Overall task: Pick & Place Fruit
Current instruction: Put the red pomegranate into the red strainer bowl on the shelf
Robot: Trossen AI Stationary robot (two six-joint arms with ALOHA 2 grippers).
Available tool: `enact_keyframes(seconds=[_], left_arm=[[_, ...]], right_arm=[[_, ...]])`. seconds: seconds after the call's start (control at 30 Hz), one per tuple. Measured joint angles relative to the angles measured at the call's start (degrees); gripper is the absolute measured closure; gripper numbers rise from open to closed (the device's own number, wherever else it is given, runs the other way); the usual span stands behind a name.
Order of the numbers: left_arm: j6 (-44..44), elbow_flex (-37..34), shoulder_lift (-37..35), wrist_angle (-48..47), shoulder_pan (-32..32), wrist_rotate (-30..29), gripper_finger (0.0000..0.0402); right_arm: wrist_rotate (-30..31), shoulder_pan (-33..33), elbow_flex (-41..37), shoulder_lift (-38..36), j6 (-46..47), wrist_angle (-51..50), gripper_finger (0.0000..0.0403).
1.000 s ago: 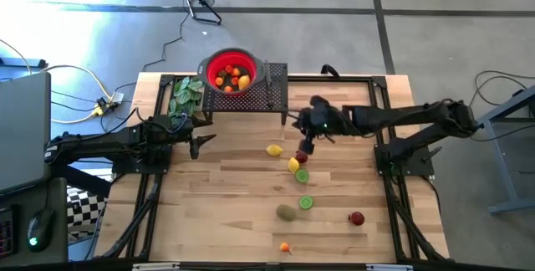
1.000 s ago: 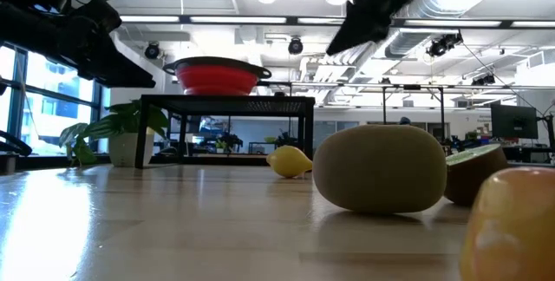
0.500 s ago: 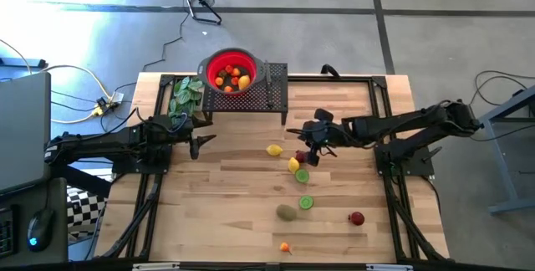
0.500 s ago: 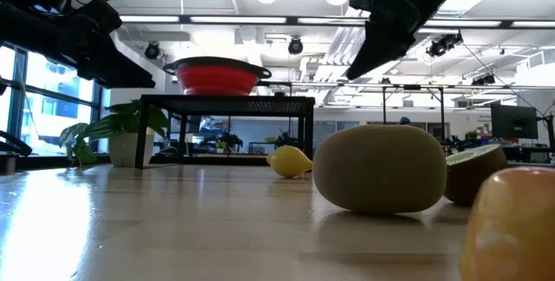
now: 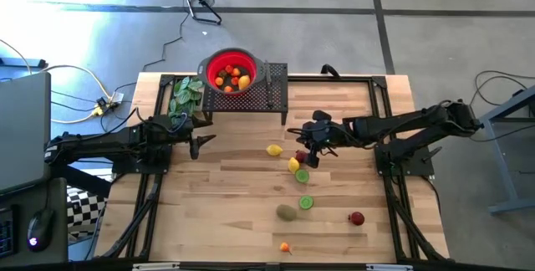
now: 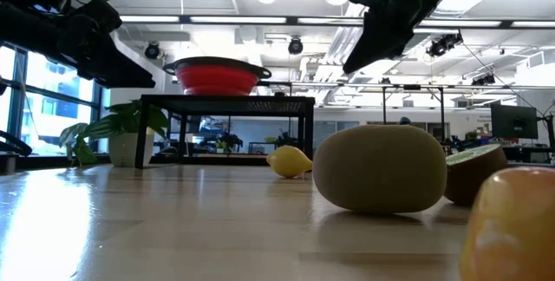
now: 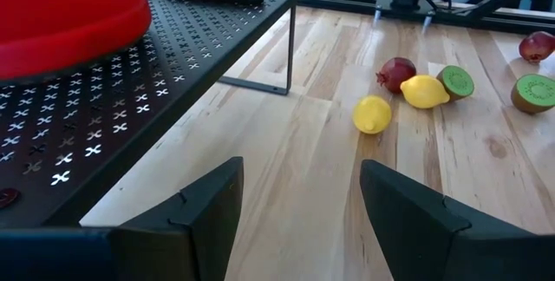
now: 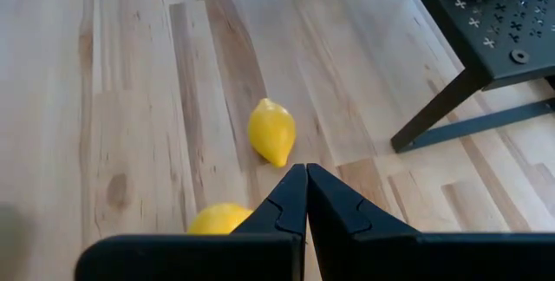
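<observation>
Several toy fruits lie on the wooden table: two yellow lemons (image 5: 273,150) (image 5: 293,165), a dark red piece (image 5: 301,155), two green kiwi halves (image 5: 302,176) (image 5: 306,203), a brown kiwi (image 5: 287,212), another red piece (image 5: 357,218) and a small orange one (image 5: 285,247). More fruit sits in the red bowl (image 5: 230,72). My right gripper (image 5: 306,145) hangs shut above the lemons and the dark red piece, touching nothing; its wrist view shows its shut tips (image 8: 306,173) over one lemon (image 8: 271,132). My left gripper (image 7: 299,203) is open and waits near the table's left side (image 5: 196,144).
The red bowl stands on a black perforated stand (image 5: 269,87) at the far edge, with a green leafy plant (image 5: 185,95) to its left. In the low view the kiwi (image 6: 380,168) and an orange piece (image 6: 512,220) lie close to the camera. Bare wood lies left of the fruit.
My right arm has moved a little toward the table's near edge, bringing its gripper over the lemons and the dark red piece, and has then nearly stopped. The fruits and my left arm have kept still.
</observation>
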Motion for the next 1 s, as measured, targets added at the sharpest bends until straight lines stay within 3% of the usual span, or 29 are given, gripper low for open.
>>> enact_keyframes(seconds=[0.33,0.63,0.83,1.0], left_arm=[[-0.02,0.00,0.00,0.39,0.00,-0.16,0.0174],[-0.01,0.00,-0.02,0.98,0.00,-0.37,0.0174],[-0.01,0.00,0.00,0.92,0.00,-0.45,0.0174],[-0.01,0.00,0.00,0.92,0.00,-0.48,0.0174]], right_arm=[[-1.12,0.00,0.06,0.02,4.36,-0.30,0.0400],[5.81,3.48,10.20,4.55,7.08,-15.34,0.0400],[1.41,3.48,12.49,9.32,6.32,-20.60,0.0400],[1.40,3.54,12.29,11.03,4.53,-21.74,0.0384]])
